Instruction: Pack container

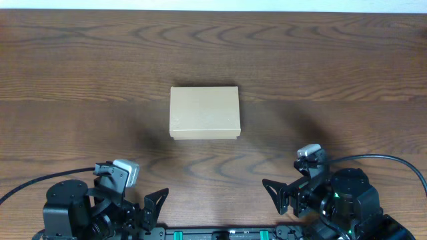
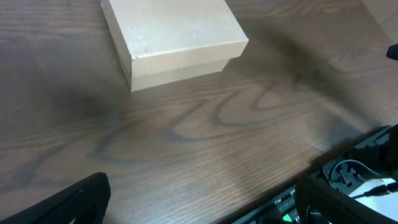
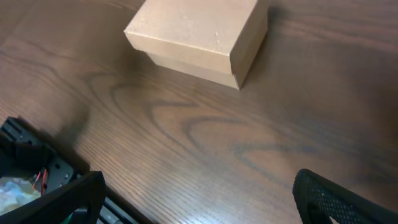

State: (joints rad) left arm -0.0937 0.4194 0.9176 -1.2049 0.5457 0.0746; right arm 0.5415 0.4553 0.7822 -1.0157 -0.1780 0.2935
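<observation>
The container (image 1: 204,113) is a small tan cardboard box, lid shut, in the middle of the wooden table. It also shows in the left wrist view (image 2: 174,40) and in the right wrist view (image 3: 200,38). My left gripper (image 2: 202,199) is open and empty at the near left edge of the table, well short of the box. My right gripper (image 3: 199,199) is open and empty at the near right edge, also well short of it. No pens are in view.
The dark wooden table (image 1: 333,67) stretches on all sides of the box. The arm bases and cables (image 1: 373,160) lie along the near edge.
</observation>
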